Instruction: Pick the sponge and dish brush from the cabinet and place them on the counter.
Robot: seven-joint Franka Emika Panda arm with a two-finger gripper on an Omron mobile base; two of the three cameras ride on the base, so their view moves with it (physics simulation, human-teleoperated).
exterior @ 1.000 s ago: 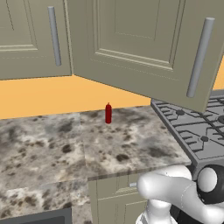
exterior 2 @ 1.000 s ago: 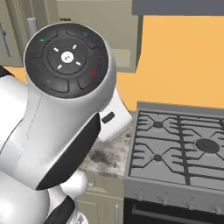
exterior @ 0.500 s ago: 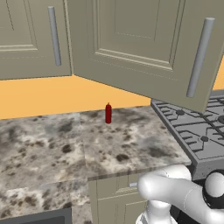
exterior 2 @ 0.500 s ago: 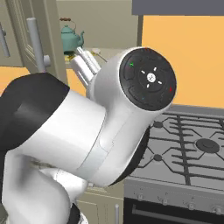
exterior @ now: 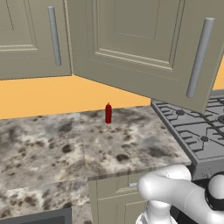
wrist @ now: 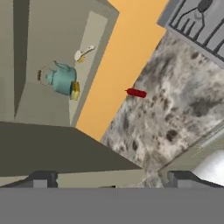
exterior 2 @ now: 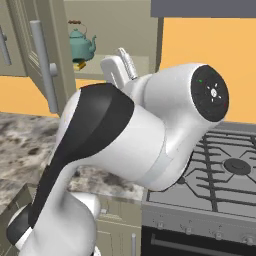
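Sponge (wrist: 75,91) and dish brush (wrist: 84,53) on the cabinet (wrist: 52,48) shelf, nothing picked yet.
Gripper (wrist: 109,178) empty, jaws wide; sponge ahead beside kettle (wrist: 60,79), brush farther back. Next: reach in, close on sponge.

Arm (exterior 2: 135,145) bulks across middle of frame, white shell with dark joint section at left, round dark cap with small lights at upper right. Behind it, cabinet (exterior 2: 100,30) stands open, door (exterior 2: 42,55) swung out at left with long grey bar handle (exterior 2: 44,67). Teal kettle (exterior 2: 81,46) on beige shelf, small yellow item (exterior 2: 80,65) just below and in front of it. Counter (exterior 2: 25,145) at left, speckled stone. Stove top (exterior 2: 220,175) with dark grates at right. Orange wall (exterior 2: 210,70) behind.
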